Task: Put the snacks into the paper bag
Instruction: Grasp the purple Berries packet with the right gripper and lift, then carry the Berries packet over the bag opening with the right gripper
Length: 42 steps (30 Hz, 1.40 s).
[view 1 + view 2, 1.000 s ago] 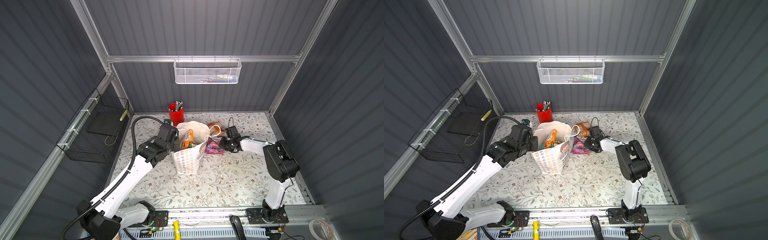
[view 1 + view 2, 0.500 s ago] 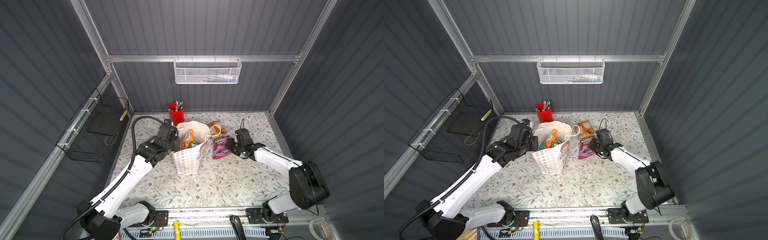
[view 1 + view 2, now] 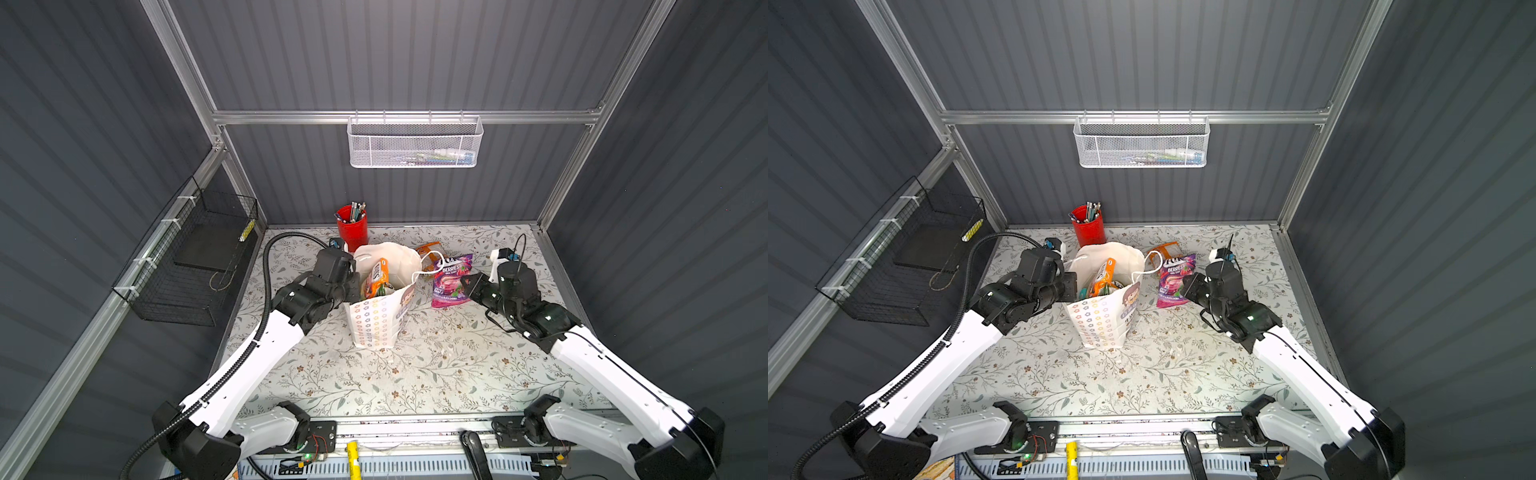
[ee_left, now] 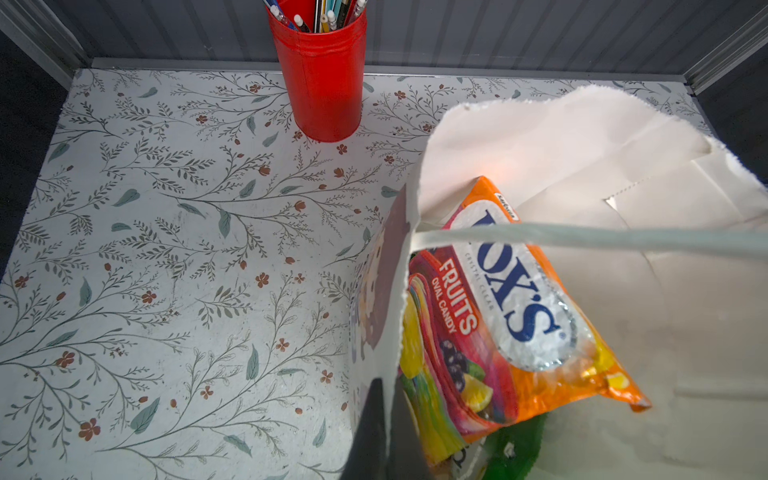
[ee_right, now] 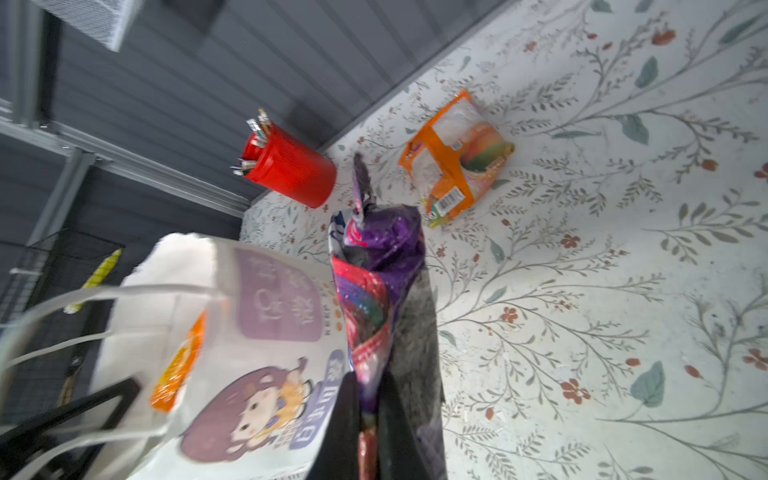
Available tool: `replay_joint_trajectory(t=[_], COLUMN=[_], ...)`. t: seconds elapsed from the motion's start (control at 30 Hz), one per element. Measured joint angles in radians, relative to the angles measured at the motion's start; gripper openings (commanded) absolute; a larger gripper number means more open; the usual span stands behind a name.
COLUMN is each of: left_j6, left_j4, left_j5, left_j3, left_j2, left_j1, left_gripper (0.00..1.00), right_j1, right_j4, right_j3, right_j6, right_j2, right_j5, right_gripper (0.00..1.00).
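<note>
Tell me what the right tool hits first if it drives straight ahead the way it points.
Most likely the paper bag: the right tool, shut on the purple packet, points at its cartoon-printed wall. Depth is unclear, so it may skim past toward the red cup.

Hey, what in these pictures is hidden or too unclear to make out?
What lies deeper in the paper bag: its walls and the orange packet hide it, all views.
Contents of the white mesh basket: too small, top views.
Print on the purple packet: blurred, edge-on, right wrist view.
</note>
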Motion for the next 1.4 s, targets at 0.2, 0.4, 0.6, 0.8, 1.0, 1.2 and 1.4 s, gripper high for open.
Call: replay_joint_trajectory(t=[0.2, 0.4, 0.6, 0.8, 1.0, 1.2, 1.4], left_j6=[0.0, 0.0, 0.001, 0.004, 0.004, 0.004, 0.004], left_j4=[0.001, 0.001, 0.001, 0.001, 0.001, 0.002, 0.002], left_j5=[0.0, 0.001, 0.001, 0.001, 0.002, 0.005, 0.004], left_j3=[0.0, 0.0, 0.0, 0.0, 0.0, 0.0, 0.0], left_j2=[0.0, 0.0, 0.0, 0.0, 0.0, 0.0, 0.0], left_j1=[0.0, 0.0, 0.0, 0.0, 0.0, 0.0, 0.0], left_gripper=[0.0, 0.0, 0.0, 0.0, 0.0, 0.0, 0.0], right_j1=[0.166, 0.277, 0.378, 0.419, 0.422, 0.436, 0.444], right_j4=[-0.056, -0.082, -0.083, -0.078, -0.093, -0.139, -0.145], right_j3=[0.167, 0.311, 0.473, 0.638, 0.765, 0.954, 0.942], right_j6=[-0.048, -0.113, -0.196, -0.266, -0.317, -0.351, -0.349], right_j2=[-0.05, -0.005, 0.143, 0.315, 0.422, 0.514, 0.531], right_j5=[0.192, 0.343, 0.441, 0.484, 0.495, 0.499, 0.509], right_gripper=[0.0, 0.0, 0.0, 0.0, 0.0, 0.0, 0.0])
